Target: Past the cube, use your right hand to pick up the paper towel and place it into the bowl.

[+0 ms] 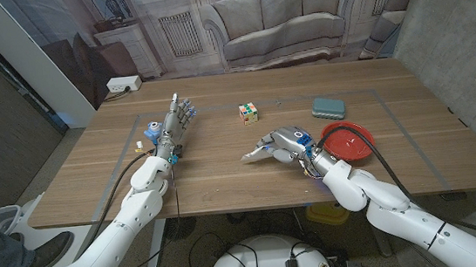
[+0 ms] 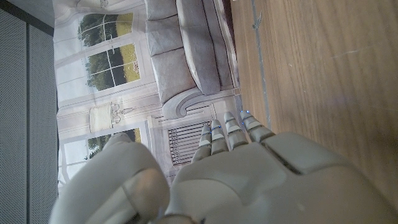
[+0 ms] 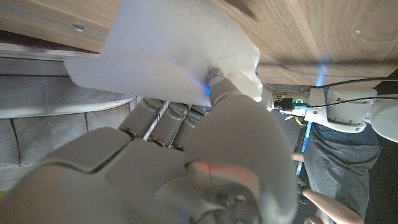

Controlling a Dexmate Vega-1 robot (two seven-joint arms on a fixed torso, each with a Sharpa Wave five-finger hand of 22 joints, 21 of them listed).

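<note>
Room: wooden table (image 1: 224,174) before a backdrop printed with a sofa.
Right hand (image 1: 285,144): centre of frame, fingers closed around the white paper towel (image 1: 254,155), just left of the red bowl (image 1: 349,143).
Cube (image 1: 248,111): above the hand, apart.
Left hand (image 1: 176,122): upper left, fingers straight and slightly apart, holding nothing.
Teal case (image 1: 329,107): above the bowl.

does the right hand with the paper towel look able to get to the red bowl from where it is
Probably yes: the right hand holding the paper towel sits just beside the red bowl, with only bare table between them.
</note>
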